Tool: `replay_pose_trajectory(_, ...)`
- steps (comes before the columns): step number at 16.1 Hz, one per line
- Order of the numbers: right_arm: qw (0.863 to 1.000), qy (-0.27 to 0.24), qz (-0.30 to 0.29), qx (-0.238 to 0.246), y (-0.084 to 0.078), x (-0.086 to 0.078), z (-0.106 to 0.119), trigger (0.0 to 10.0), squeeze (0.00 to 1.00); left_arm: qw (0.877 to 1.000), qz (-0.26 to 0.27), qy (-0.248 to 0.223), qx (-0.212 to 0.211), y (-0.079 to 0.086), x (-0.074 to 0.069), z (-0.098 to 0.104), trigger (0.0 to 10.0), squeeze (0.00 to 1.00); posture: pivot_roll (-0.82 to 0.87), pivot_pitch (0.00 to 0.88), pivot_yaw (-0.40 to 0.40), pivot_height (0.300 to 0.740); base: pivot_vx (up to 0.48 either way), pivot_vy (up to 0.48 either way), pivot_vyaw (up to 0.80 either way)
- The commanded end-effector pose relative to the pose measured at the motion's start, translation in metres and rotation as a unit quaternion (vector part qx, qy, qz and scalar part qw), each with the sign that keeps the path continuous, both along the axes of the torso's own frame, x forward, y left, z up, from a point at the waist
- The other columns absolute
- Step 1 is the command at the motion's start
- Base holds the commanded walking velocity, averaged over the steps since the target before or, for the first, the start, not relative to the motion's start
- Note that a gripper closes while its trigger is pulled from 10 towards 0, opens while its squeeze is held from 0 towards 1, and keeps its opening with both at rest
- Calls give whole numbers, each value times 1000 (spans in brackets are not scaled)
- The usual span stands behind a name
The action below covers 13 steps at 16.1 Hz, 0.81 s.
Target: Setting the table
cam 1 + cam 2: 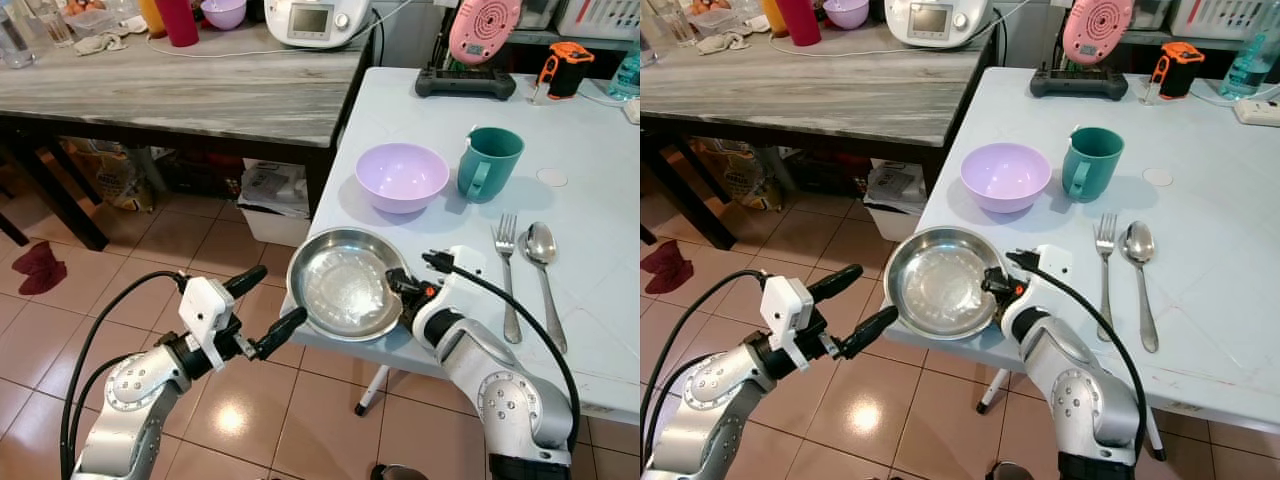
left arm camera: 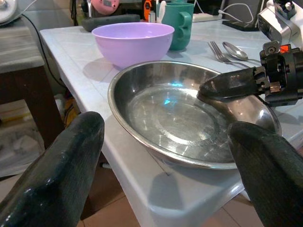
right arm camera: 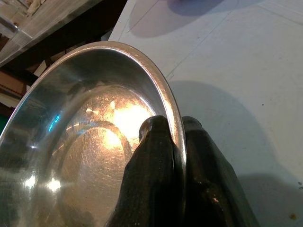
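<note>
**Q:** Where is the plate?

**A:** The steel plate (image 1: 345, 284) sits at the near left corner of the white worktop (image 1: 590, 300), and part of its rim hangs out past the edge over the tiled floor (image 1: 180, 250). My right claw (image 1: 397, 285) is clamped on its rim at the side nearer the cutlery, one finger inside the dish and one outside.

**Q:** And your left claw?

**A:** My left claw (image 1: 275, 305) hovers off the worktop's edge, just beside the plate's overhanging side, with its fingers (image 2: 61, 165) spread apart and nothing between them. I cannot tell whether the nearer fingertip touches the rim.

**Q:** What else is laid out?

**A:** A lilac bowl (image 1: 402, 176) stands just behind the plate, and a teal mug (image 1: 488, 162) is beside the bowl on its right, handle turned towards me. A fork (image 1: 507, 270) and a spoon (image 1: 545, 275) lie side by side to the right of the plate, handles pointing my way. To my left stands a grey wooden worktop (image 1: 200, 90) with a white kitchen appliance (image 1: 315, 20) on it.
</note>
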State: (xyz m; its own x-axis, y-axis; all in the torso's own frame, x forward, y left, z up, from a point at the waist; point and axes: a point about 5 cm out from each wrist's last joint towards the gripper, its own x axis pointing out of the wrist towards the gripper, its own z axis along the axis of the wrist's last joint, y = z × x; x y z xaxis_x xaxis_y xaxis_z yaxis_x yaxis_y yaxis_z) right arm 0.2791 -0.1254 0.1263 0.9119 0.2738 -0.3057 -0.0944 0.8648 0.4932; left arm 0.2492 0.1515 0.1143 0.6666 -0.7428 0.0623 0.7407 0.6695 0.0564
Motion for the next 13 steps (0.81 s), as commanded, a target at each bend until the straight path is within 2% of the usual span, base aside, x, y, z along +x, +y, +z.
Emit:
replay_pose_trajectory(1, 997, 65, -25, -19, -8, -6, -24, 0, 0, 1000, -3, 1, 5, 2, -2, 1, 10000, 0, -160, 123, 71, 740, 0, 0, 0)
replay_pose_trajectory(2, 998, 58, -30, -17, -9, -5, -22, 0, 0, 1000, 0, -2, 5, 2, -1, 2, 10000, 0, -160, 123, 71, 740, 0, 0, 0)
replay_pose_trajectory(4, 998, 26, -49, -4, -12, -2, -14, 0, 0, 999, 38, -7, -2, 6, 3, 3, 10000, 0, -160, 120, 70, 740, 0, 0, 0)
replay_pose_trajectory(5, 998, 14, -58, -4, -14, 0, -11, 8941, 0, 998, 55, -3, -4, 8, 6, 2, 10000, 0, -160, 120, 70, 740, 0, 0, 0)
replay_pose_trajectory(6, 998, -4, -64, -12, -16, 1, -6, 10000, 0, 996, 85, 1, -7, 12, 12, 0, 10000, 0, -160, 116, 68, 740, 0, 0, 0)
replay_pose_trajectory(8, 997, -26, -72, -16, -18, 3, -2, 10000, 0, 990, 142, 10, -12, 18, 21, -5, 10000, 0, -160, 108, 65, 740, 0, 0, 0)
replay_pose_trajectory(9, 997, -37, -66, -20, -15, 4, 0, 10000, 0, 985, 169, 19, -32, 21, 27, -6, 10000, 0, -160, 108, 65, 740, 0, 0, 0)
replay_pose_trajectory(10, 997, -36, -64, -19, -14, 5, 0, 10000, 0, 984, 172, 20, -32, 21, 27, -7, 10000, 0, -159, 102, 63, 740, 0, 0, 0)
replay_pose_trajectory(11, 997, -37, -60, -23, -12, 5, -1, 10000, 0, 979, 193, 30, -56, 23, 30, -8, 10000, 0, -161, 100, 63, 740, 0, 0, -444)
replay_pose_trajectory(13, 997, -41, -58, -19, -10, 4, -2, 10000, 0, 976, 206, 31, -67, 23, 32, -10, 10000, 0, -161, 96, 61, 740, 0, 0, -481)
